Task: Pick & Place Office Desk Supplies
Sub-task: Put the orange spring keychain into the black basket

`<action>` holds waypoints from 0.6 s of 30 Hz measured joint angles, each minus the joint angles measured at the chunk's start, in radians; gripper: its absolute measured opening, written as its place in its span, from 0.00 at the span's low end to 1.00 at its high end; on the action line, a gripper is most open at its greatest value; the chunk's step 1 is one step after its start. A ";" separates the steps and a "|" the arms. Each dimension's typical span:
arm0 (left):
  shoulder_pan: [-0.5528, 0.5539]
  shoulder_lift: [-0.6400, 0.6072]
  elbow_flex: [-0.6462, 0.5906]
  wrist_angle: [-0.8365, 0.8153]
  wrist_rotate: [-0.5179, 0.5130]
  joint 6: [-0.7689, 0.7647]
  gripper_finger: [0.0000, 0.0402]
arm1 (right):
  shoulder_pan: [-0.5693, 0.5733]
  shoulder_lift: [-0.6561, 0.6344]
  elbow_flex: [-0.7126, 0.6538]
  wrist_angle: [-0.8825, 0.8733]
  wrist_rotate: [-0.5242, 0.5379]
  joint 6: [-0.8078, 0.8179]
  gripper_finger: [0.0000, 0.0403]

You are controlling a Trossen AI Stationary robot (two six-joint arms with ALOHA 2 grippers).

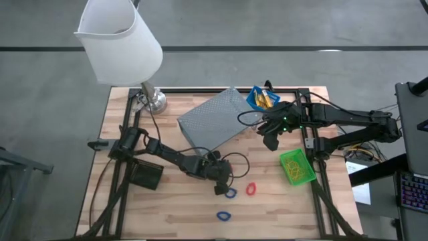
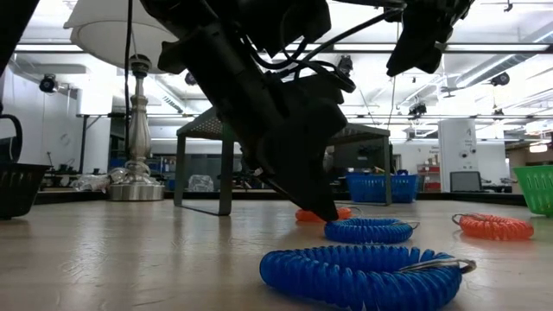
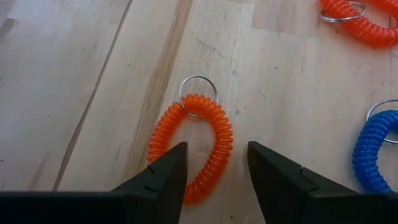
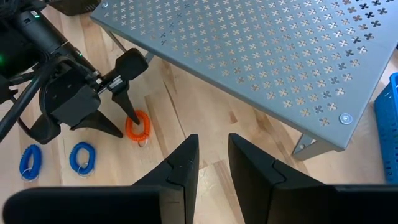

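Left gripper (image 3: 214,152): sits low over the wooden tabletop (image 1: 174,214), near the table's middle, tips pointing down. Fingers stand parted, one on either side of the lower arc of an orange coiled plastic loop with a metal key ring (image 3: 194,146). Loop lies flat on the wood. No squeeze on it visible; cannot tell whether the tips touch the coil.

Right gripper (image 4: 213,140): hangs raised above the table, just beside the edge of the grey perforated metal riser (image 1: 217,120). Fingers a narrow gap apart, nothing between them.

Other loops:
- second red-orange coiled loop (image 1: 251,189), flat on the table, near the left gripper on its right-arm side.
- blue coiled loop (image 1: 230,193), between that loop and the left gripper, just beside the gripper.
- another blue coiled loop (image 1: 223,215), lying apart from the rest, nearer the table's front edge.

Bins:
- small black square bin (image 1: 146,174), on the left arm's side, beside that arm.
- small blue square bin (image 1: 257,100), at the far edge next to the riser, holding yellow oblong pieces with dark marks (image 1: 267,99).
- small green square bin (image 1: 297,167), on the right arm's side, below the right gripper in the high view.

White-shaded lamp with metal base (image 1: 120,40): stands at the far left corner.
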 joint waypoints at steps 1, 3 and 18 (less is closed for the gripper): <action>0.000 0.000 0.000 0.000 0.001 -0.001 0.41 | 0.000 0.000 0.000 0.000 0.000 0.000 0.21; 0.000 0.000 0.000 -0.003 0.002 -0.015 0.38 | 0.000 0.000 0.000 0.000 0.000 0.000 0.21; -0.001 0.001 0.000 -0.015 -0.009 -0.112 0.21 | 0.000 0.000 0.000 0.000 0.000 0.000 0.21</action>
